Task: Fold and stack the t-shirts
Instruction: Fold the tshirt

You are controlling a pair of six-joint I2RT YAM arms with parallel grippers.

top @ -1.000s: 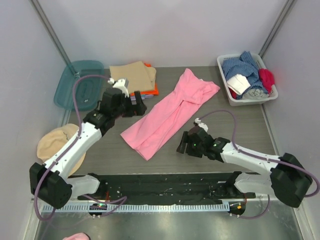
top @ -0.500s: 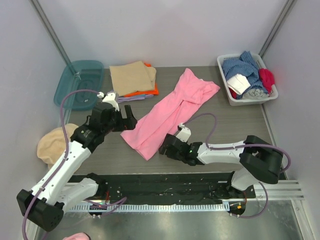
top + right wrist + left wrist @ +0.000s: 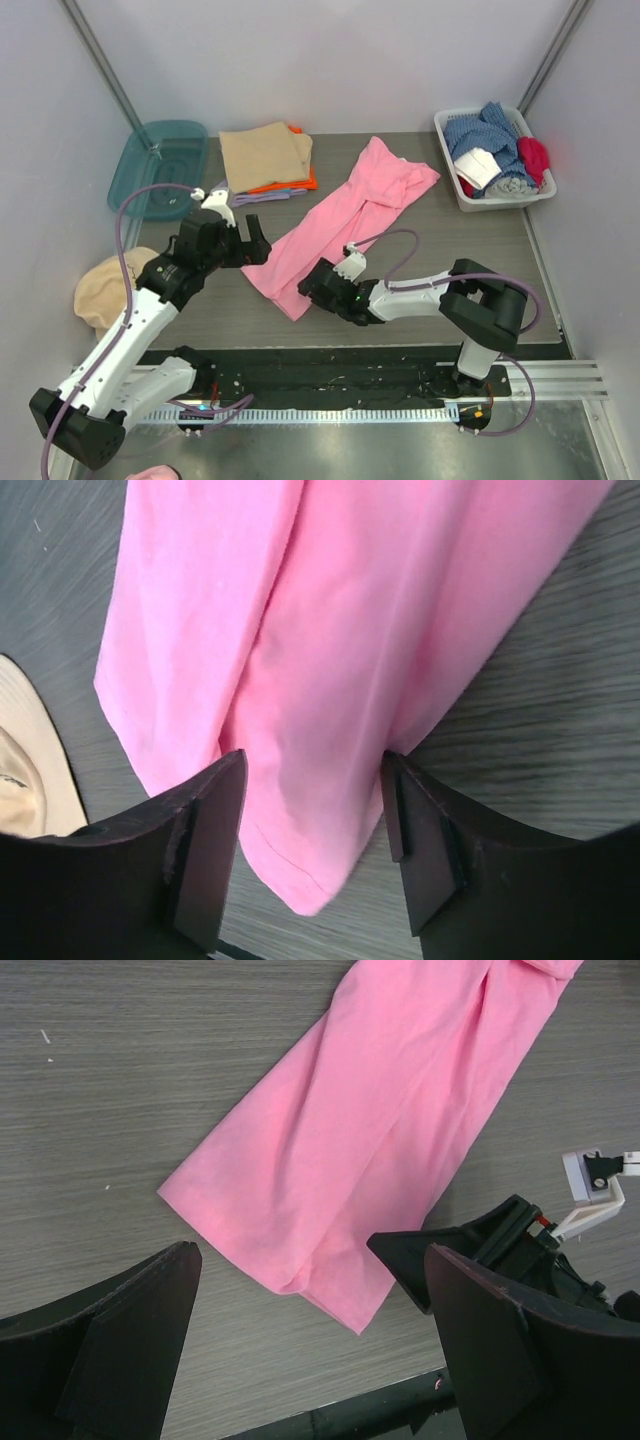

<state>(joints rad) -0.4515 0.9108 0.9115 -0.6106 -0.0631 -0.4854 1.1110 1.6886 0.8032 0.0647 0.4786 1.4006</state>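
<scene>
By the pink t-shirt (image 3: pixel 345 210), left fingers (image 3: pixel 130 1330) wide, empty; right fingers (image 3: pixel 205 840) parted astride its hem

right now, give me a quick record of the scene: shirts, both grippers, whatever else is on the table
pink t-shirt: long diagonal strip mid-table, not yet a flat rectangle
folded stack: tan t-shirt on top, edges of orange t-shirt and lilac t-shirt showing beneath, far left of centre
left gripper: open, above the pink shirt's near end
right gripper: open, fingers either side of the near corner, not closed on it
cap: tan, left edge
basket: white, far right, holds blue, white and red cloth
teal tray: far left corner
</scene>
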